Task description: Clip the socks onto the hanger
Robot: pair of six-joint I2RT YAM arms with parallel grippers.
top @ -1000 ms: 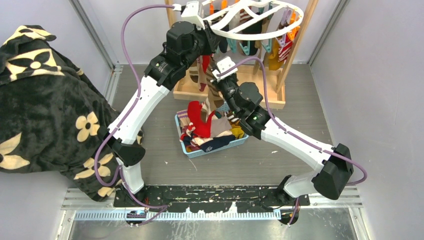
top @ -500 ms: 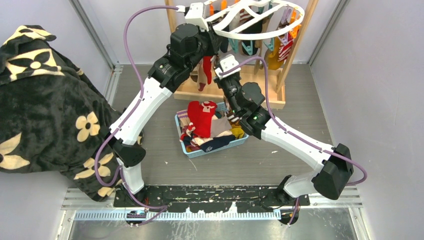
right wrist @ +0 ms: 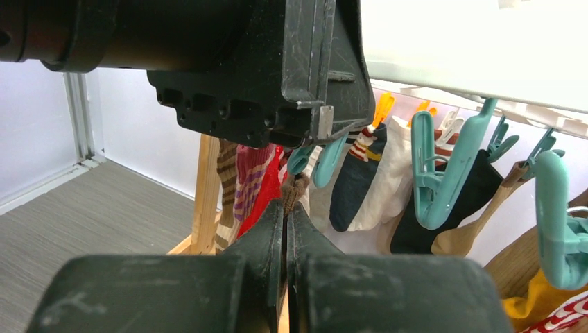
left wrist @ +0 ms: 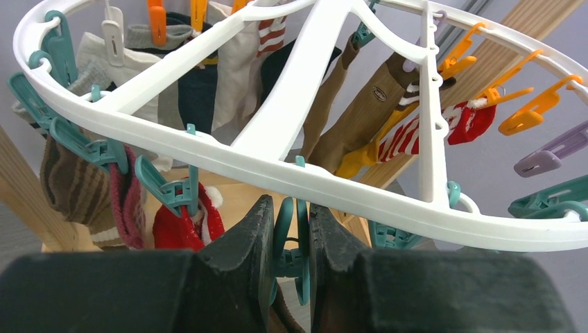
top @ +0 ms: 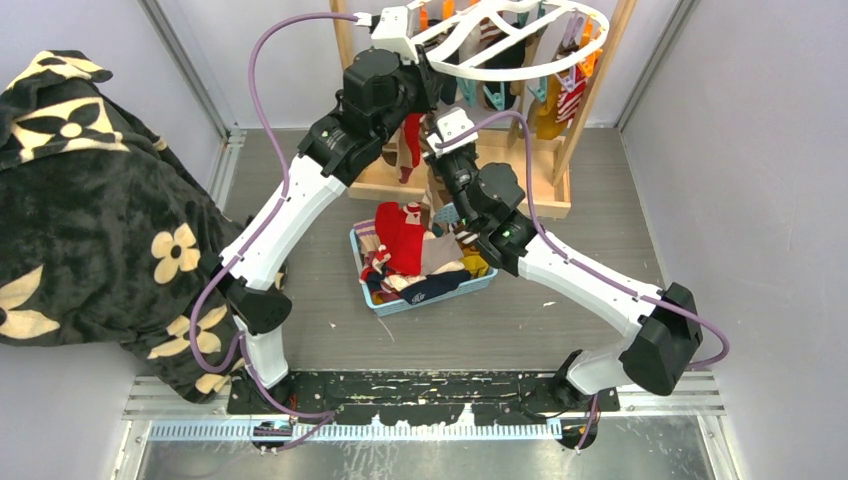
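Observation:
The white oval hanger [left wrist: 291, 177] hangs from the wooden stand, with several socks [left wrist: 197, 90] clipped round it; it also shows in the top view [top: 520, 68]. My left gripper [left wrist: 291, 232] is shut on a teal clip [left wrist: 299, 239] under the hanger's near rim and squeezes its handles. My right gripper [right wrist: 285, 215] is shut on a brown sock [right wrist: 295, 189] and holds its top edge up just below the left gripper, at that clip. In the top view the left gripper [top: 438, 88] and right gripper [top: 438, 152] sit close together under the ring.
A blue basket [top: 440, 296] holding more socks, a red one [top: 403, 235] on top, sits on the floor below the arms. The wooden stand [top: 520, 195] is behind it. A black floral blanket [top: 90, 200] fills the left side. Free teal clips [right wrist: 444, 173] hang to the right.
The right gripper has barely moved and holds the brown sock up near the hanger. The left gripper has stayed at the teal clip under the rim.

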